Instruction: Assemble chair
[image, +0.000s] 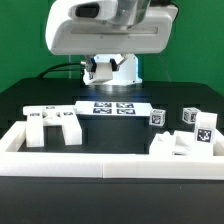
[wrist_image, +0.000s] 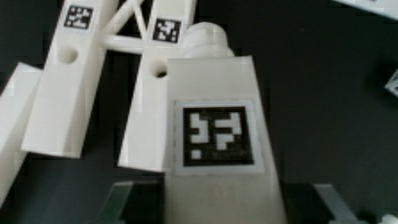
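In the wrist view my gripper (wrist_image: 221, 203) is shut on a white chair post (wrist_image: 217, 120). The post runs out from between the dark fingers (wrist_image: 130, 200) and bears a square tag and a rounded peg at its far end. Past it, two long white chair pieces (wrist_image: 71, 90) with tags lie side by side on the black table. In the exterior view the arm's white housing (image: 105, 35) shows, held high at the back; the gripper and the held post show below it. A blocky white chair part (image: 55, 125) lies at the exterior view's left.
The marker board (image: 112, 108) lies at the table's middle. Tagged white blocks (image: 155, 116) (image: 203, 131) and a low piece (image: 170, 146) sit at the exterior view's right. A low white border rail (image: 110, 165) runs along the front and sides. The robot's base (image: 110, 68) stands behind.
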